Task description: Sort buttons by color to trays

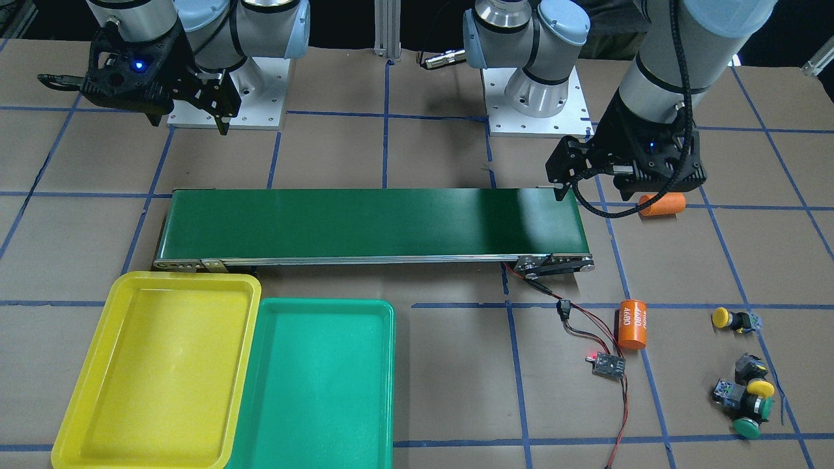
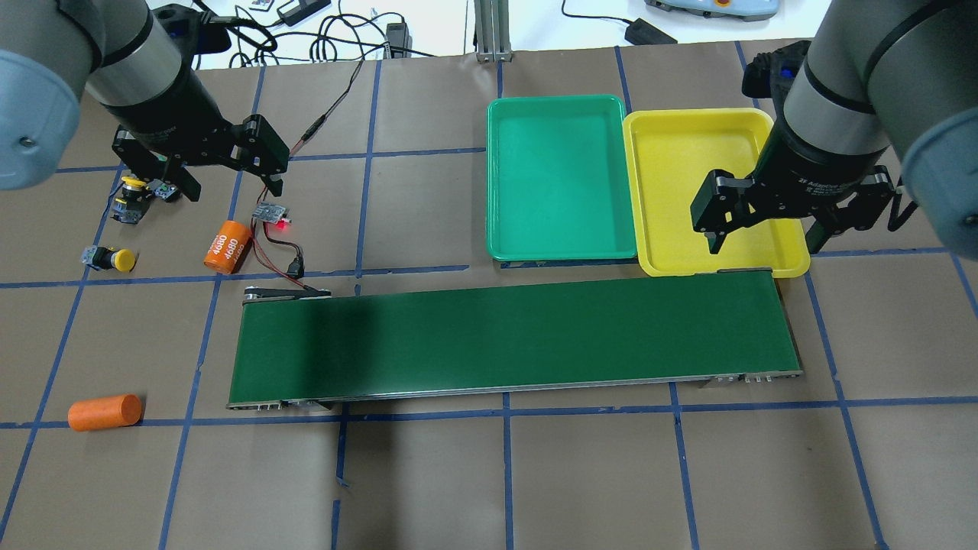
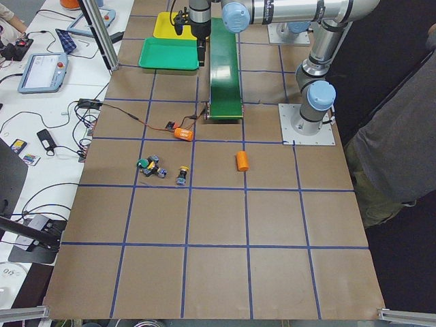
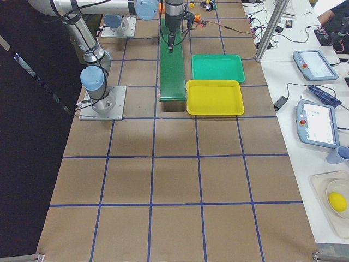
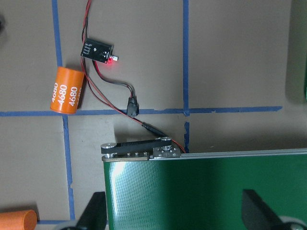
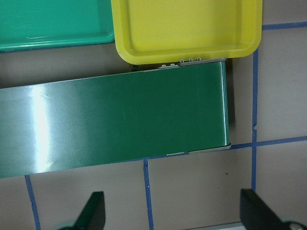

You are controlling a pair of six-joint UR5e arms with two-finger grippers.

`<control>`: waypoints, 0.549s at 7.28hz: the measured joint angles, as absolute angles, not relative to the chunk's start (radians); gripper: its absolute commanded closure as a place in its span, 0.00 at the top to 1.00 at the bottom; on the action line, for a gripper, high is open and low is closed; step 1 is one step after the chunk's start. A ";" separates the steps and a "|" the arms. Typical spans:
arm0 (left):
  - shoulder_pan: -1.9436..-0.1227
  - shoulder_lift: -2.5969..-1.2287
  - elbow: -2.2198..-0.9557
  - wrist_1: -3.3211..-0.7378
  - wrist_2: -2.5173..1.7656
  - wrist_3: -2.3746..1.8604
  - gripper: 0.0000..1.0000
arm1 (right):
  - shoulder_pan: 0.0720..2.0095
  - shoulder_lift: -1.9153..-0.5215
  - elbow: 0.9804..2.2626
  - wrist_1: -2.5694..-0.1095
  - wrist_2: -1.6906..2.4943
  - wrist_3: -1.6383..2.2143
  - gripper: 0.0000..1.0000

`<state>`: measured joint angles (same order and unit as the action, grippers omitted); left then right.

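Note:
One yellow button (image 2: 121,260) lies alone on the left of the table, also seen in the front view (image 1: 724,318). A cluster of buttons (image 1: 748,396) with yellow and green caps lies close by; overhead it (image 2: 131,197) is partly hidden under my left arm. My left gripper (image 2: 233,183) hangs open above the table, and its wrist view shows both fingers (image 5: 93,213) spread over the conveyor's end. The teal green tray (image 2: 561,176) and yellow tray (image 2: 688,191) sit side by side, holding nothing. My right gripper (image 2: 762,238) is open high up by the conveyor's side away from the yellow tray.
A long dark green conveyor belt (image 2: 512,340) lies across the middle. Two orange cylinders, one marked 4680 (image 2: 228,246) and one plain (image 2: 105,412), lie on the left. A small circuit board (image 2: 271,214) with red and black wires sits near the belt's end.

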<state>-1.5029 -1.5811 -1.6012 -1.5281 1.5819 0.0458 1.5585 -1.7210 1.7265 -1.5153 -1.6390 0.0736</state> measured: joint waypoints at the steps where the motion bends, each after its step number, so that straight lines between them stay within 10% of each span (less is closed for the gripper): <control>1: -1.509 -1.586 -1.580 -1.545 1.582 0.044 1.00 | 1.559 -1.721 1.727 -1.515 -1.639 0.074 1.00; 4: -1.516 -1.608 -1.500 -1.620 1.583 0.047 1.00 | 1.558 -1.722 1.727 -1.515 -1.640 0.073 1.00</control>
<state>-1.5159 -1.6078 -1.4998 -1.6198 1.5833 0.0472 1.5585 -1.7217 1.7272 -1.5146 -1.6400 0.0733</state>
